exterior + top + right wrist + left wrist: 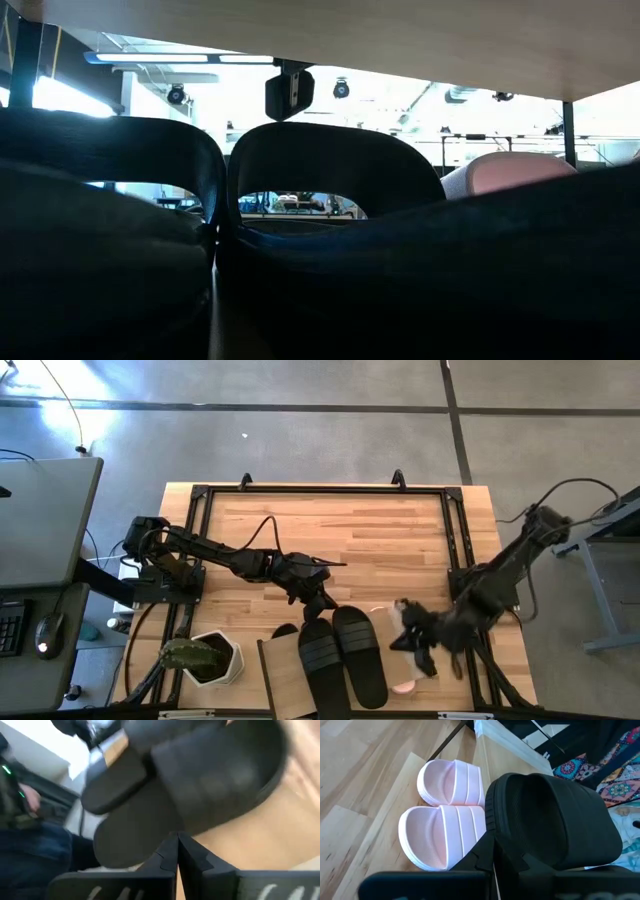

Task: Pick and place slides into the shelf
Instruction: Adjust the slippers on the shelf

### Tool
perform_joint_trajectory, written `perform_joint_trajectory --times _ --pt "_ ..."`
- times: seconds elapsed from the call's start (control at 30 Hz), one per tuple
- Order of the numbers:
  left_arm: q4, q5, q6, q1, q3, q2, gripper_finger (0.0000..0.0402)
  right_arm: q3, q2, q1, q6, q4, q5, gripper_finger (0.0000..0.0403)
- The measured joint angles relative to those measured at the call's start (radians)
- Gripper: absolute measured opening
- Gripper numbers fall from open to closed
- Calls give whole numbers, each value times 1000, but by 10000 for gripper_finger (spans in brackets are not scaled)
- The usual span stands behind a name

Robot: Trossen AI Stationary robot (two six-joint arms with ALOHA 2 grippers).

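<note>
Black rubber slide sandals [342,660] lie side by side at the near edge of the butcher-block wooden table [330,525], on top of the low light-wood shelf [285,678], whose flat top panel shows next to the white hexagonal plant pot [215,657]. Beside the black pair, a pale pink ribbed pair of slides [447,820] rests on the wood. Above the black sandals' toe ends hangs the left gripper [322,603], jaws pressed together, holding nothing. Over the pink pair sits the right gripper [418,645], its dark fingers [192,851] also pressed together, empty.
</note>
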Motion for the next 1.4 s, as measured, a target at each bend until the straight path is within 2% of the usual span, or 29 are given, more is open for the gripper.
perform_joint_trajectory --times 0.2,0.33,0.5,1.4 --pt "0 5 0 0 0 0 0 141 194 87 152 -163 56 0" --pt "0 12 -3 0 0 0 0 194 269 134 224 -182 74 0" --pt "0 12 -3 0 0 0 0 236 340 146 235 -188 59 0" --pt "1 27 -2 -20 0 0 0 267 371 141 215 -161 -31 0"
